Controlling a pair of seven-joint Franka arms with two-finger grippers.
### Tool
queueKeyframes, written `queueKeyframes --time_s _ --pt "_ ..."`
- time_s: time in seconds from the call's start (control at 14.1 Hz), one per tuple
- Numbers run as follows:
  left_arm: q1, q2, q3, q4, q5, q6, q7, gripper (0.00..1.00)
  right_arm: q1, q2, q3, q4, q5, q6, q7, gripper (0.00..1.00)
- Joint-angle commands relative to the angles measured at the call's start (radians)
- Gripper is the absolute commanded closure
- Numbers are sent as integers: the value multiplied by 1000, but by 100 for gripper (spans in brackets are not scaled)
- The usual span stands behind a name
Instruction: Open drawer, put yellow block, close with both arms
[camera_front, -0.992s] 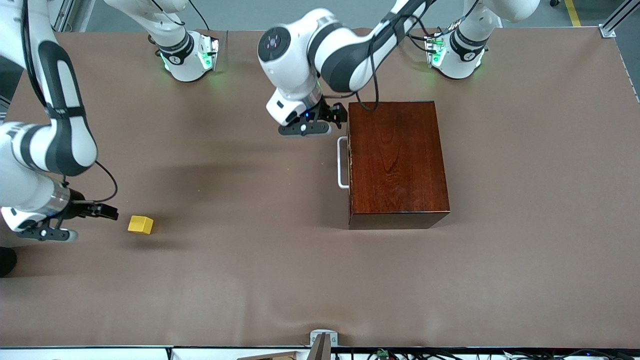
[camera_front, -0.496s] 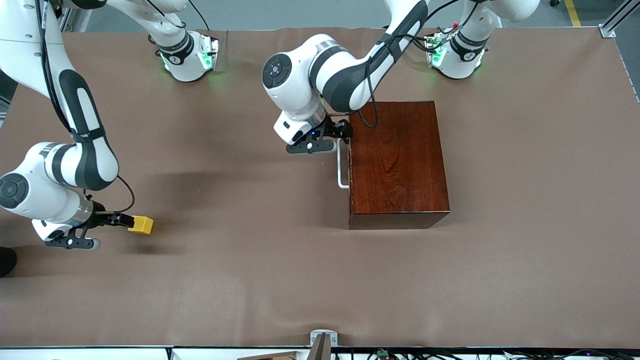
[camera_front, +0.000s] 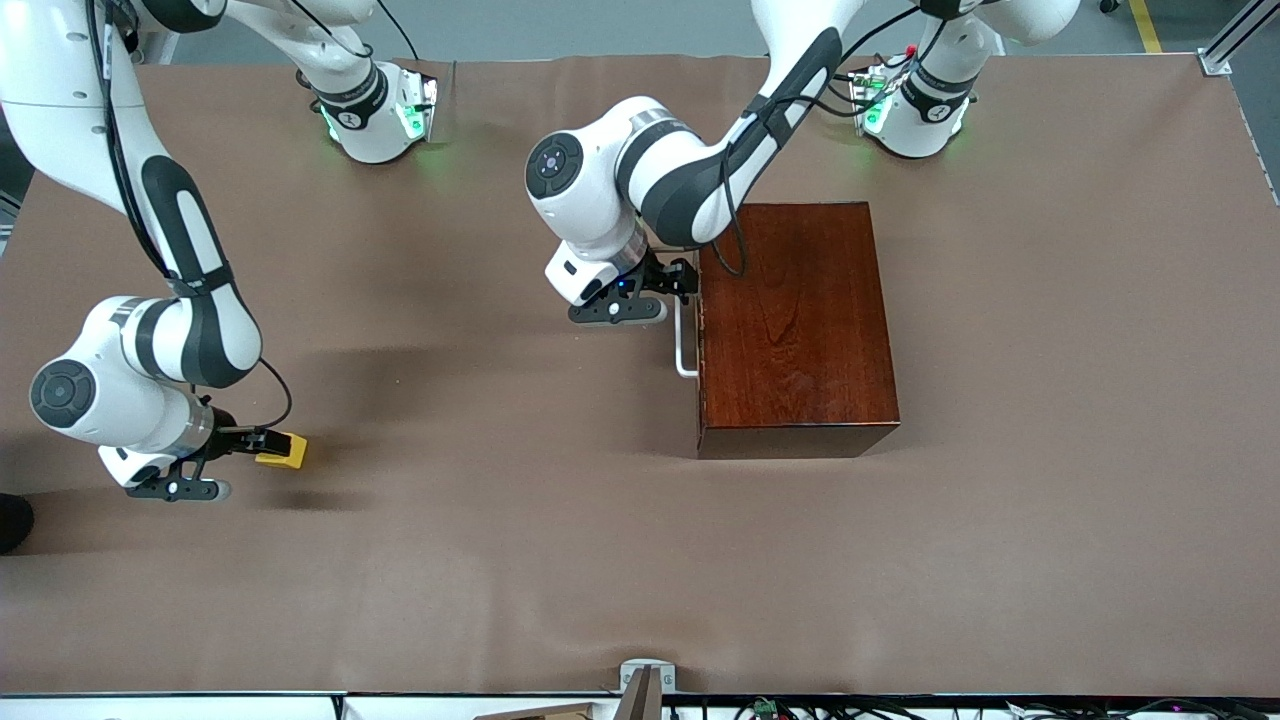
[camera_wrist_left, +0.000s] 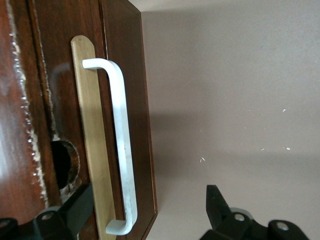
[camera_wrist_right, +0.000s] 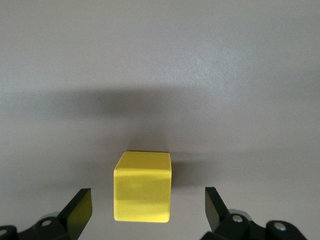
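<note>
The block (camera_front: 284, 450) sits on the worktop (camera_front: 500, 560) near the right arm's end, closer to the front camera than anything else, and the right gripper (camera_front: 262, 443) is still coming down above it with its fingers spread as wide as they go, not yet on either side of the cube and neither touching it; it holds nothing. In the right wrist view the block (camera_wrist_right: 143, 187) lies between the two fingers (camera_wrist_right: 80, 210) but slightly nearer one of them, so when they close the nearer finger would likely meet a face first and could nudge or twist the cube instead of clamping it square. Farther from the camera, toward the middle of the worktop, stands the box (camera_front: 795, 325) with the drawer (camera_wrist_left: 92, 150) fully shut in it and the handle (camera_front: 682, 340) facing the right arm's end. The left gripper (camera_front: 678, 283) is at the end of that handle farther from the camera, fingers open and empty, straddling the bar without gripping it, as the left wrist view shows around the handle (camera_wrist_left: 121, 150). Taking the bar so close to its end is the risk here: an off-centre pull may cock the drawer in its slides, or drag the whole box across the worktop.
</note>
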Motion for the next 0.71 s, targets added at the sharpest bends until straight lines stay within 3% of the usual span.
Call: queueKeyframes --time_s 0.0,0.64 --pt "-4 24 7 20 27 4 6 0 -3 29 -2 5 9 24 -12 0" --pt "-4 59 7 17 27 52 -3 0 0 59 -2 -17 9 48 -12 0"
